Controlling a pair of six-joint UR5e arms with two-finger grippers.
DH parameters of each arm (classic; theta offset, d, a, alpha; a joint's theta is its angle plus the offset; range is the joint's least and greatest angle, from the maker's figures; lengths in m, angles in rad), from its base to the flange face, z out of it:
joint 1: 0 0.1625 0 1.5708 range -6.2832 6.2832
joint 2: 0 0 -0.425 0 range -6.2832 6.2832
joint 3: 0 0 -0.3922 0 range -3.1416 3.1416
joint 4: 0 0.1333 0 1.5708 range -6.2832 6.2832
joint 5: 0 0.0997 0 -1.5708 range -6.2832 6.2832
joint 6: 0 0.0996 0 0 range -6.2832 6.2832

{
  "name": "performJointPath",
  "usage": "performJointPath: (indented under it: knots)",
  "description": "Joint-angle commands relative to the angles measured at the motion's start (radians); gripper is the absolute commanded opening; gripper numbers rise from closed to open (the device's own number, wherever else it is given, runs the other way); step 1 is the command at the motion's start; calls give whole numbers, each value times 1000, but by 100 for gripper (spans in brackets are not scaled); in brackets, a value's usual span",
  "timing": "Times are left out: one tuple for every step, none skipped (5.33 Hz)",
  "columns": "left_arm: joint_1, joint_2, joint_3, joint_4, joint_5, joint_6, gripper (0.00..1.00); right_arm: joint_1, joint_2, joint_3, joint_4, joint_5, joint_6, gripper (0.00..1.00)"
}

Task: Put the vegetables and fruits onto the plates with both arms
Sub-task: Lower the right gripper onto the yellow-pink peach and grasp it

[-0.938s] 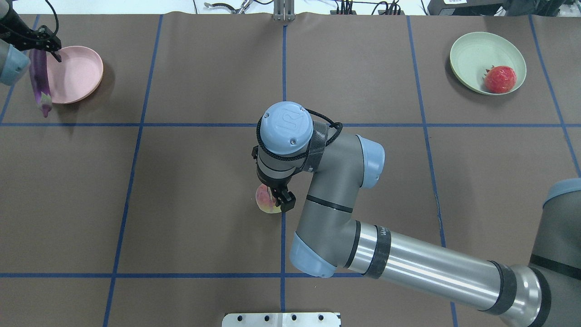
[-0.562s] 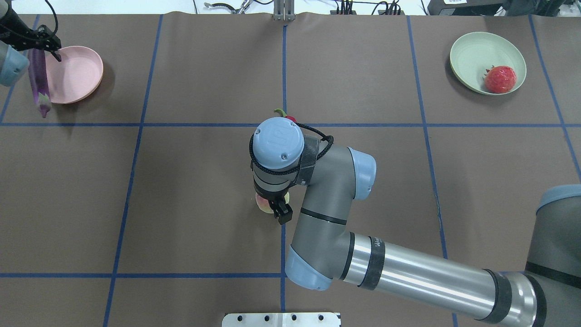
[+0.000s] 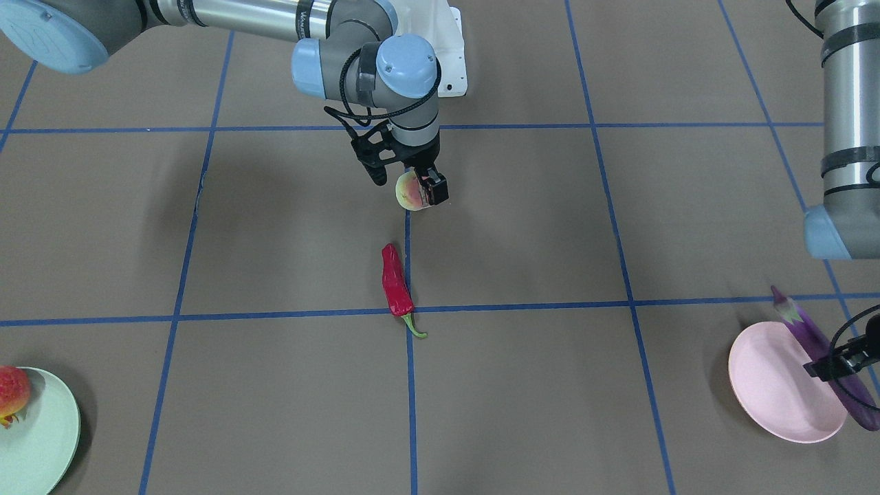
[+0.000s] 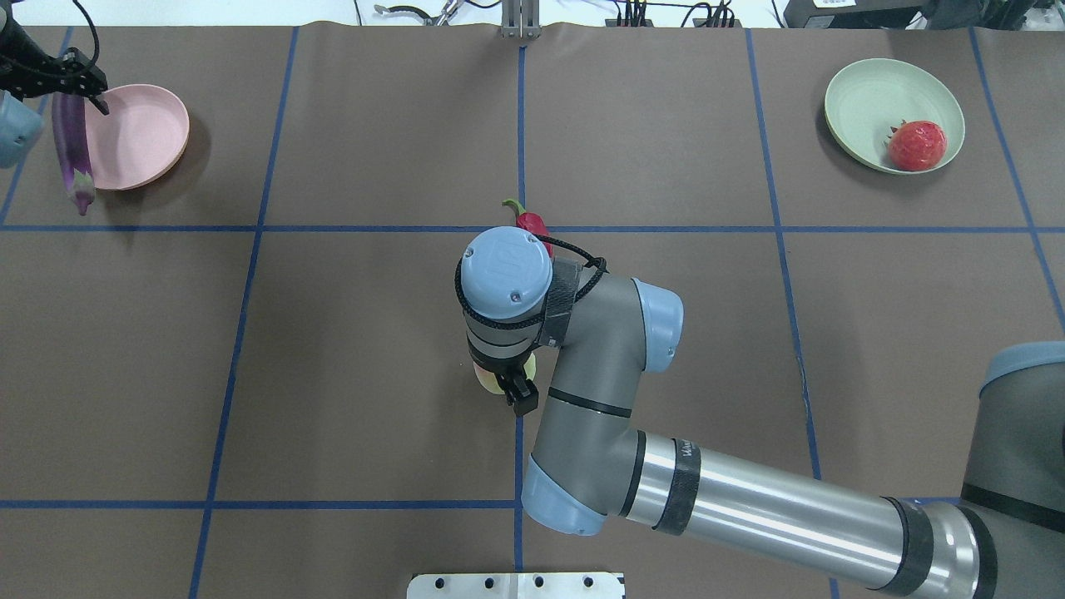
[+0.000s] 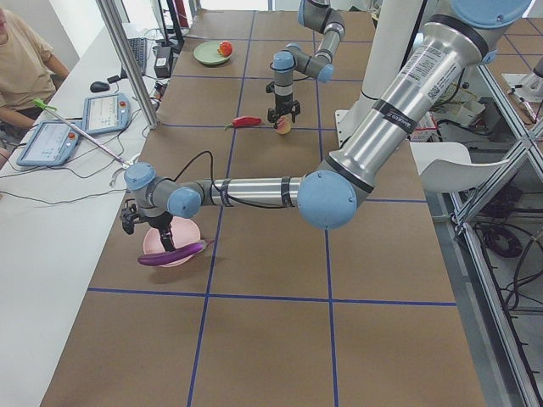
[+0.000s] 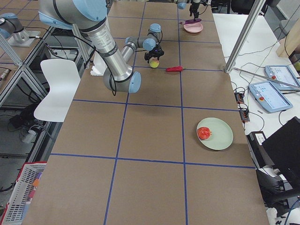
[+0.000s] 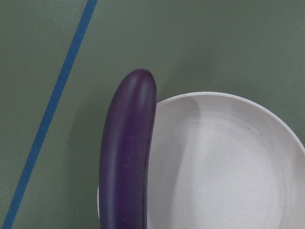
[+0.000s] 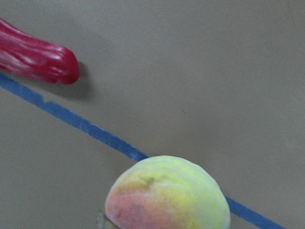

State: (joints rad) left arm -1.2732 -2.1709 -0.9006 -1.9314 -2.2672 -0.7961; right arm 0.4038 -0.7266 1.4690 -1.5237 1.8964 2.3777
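Observation:
My right gripper (image 3: 410, 187) is open over the pinkish-yellow-green peach (image 3: 408, 192) near the table's middle; in the overhead view the wrist hides most of the peach (image 4: 491, 382). The red chili pepper (image 3: 397, 282) lies on the table just beyond it, and it also shows in the right wrist view (image 8: 40, 59). My left gripper (image 4: 76, 86) is open above the purple eggplant (image 4: 71, 150), which lies over the pink plate's (image 4: 141, 137) edge. The left wrist view shows the eggplant (image 7: 126, 152) beside the plate (image 7: 224, 162). The red-and-yellow bumpy fruit (image 4: 917, 145) lies in the mint green plate (image 4: 865, 96).
Blue tape lines (image 4: 250, 228) divide the brown table into squares. A white base plate (image 4: 516, 585) sits at the near edge. Cables and a metal post (image 4: 520, 21) line the far edge. An operator and tablets (image 5: 51, 140) are beside the table.
My right wrist has drawn back toward the robot and down toward the peach, uncovering the chili pepper. My left arm has barely moved.

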Motion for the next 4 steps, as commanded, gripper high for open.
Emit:
performJointPath:
  knots:
    - [0, 23, -24, -6, 0, -5, 100, 24, 4, 7, -12, -2, -12, 1]
    - [0, 25, -27, -6, 0, -5, 100, 24, -2, 11, -12, -2, -50, 0]
    - [0, 26, -27, -6, 0, -5, 100, 27, 1, 19, -13, 3, -54, 0]
    - [0, 23, -29, -6, 0, -6, 100, 55, -5, 37, -16, 19, -55, 0]
